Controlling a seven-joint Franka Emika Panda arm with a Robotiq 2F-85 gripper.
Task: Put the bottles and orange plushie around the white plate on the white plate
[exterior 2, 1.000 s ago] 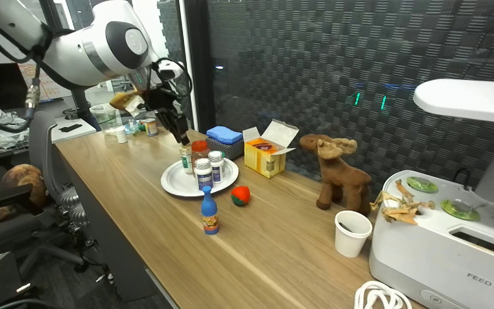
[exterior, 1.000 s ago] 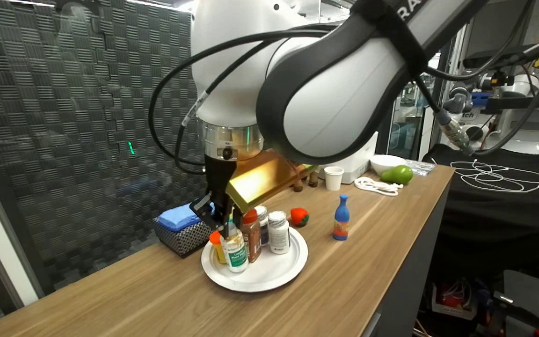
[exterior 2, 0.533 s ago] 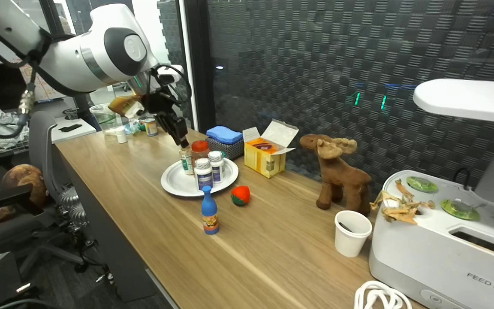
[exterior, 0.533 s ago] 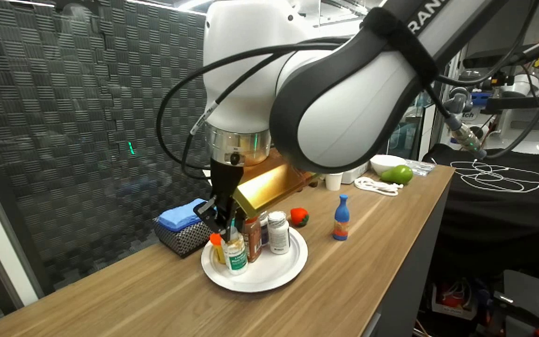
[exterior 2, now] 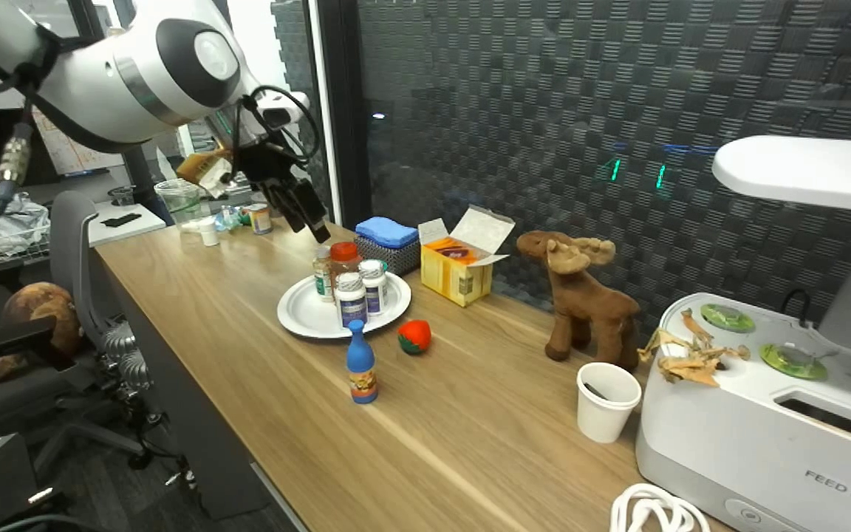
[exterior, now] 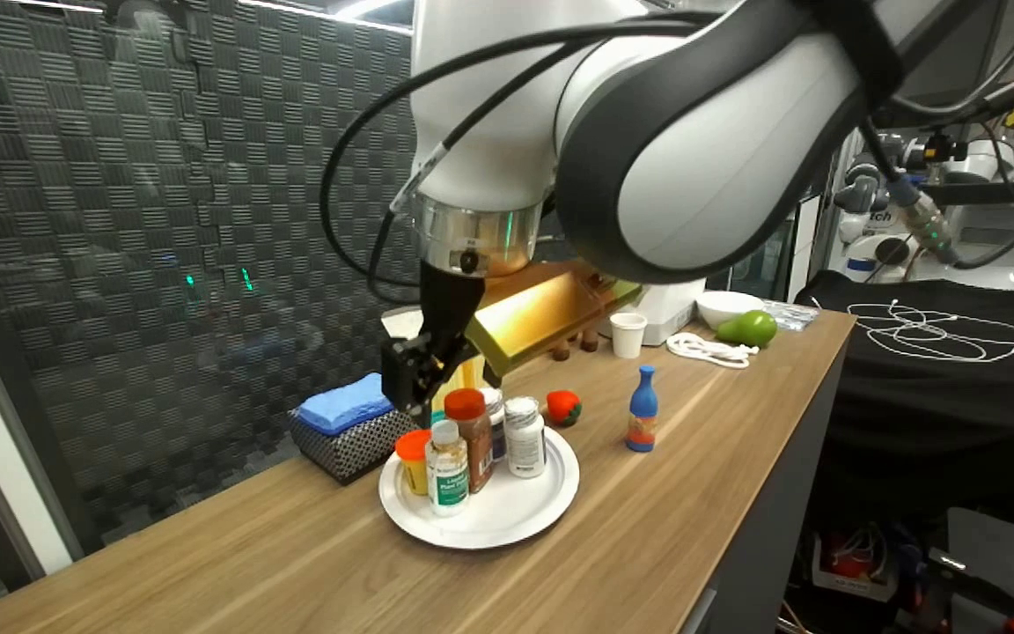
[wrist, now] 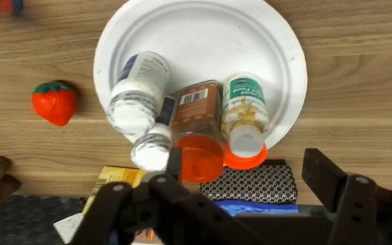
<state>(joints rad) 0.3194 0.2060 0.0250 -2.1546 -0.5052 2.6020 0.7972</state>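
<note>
Four plastic bottles [wrist: 199, 105] appear placed on the round white plate [wrist: 199, 34]; the black gripper [wrist: 243, 163], spread and empty, should next fetch the orange strawberry plushie [wrist: 54, 103] at wrist-view left.

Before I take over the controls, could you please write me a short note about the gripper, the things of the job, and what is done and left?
Gripper: open, holding nothing, close to the green-labelled bottle.
On the white plate, upright: two white bottles, the green-labelled bottle, the brown bottle, and a yellow tub.
Off the plate: the orange plushie, strawberry-shaped, on the table beside it; the blue bottle stands there too.
Done: those four bottles are placed.
Left: the orange plushie, and possibly the blue bottle.
</note>
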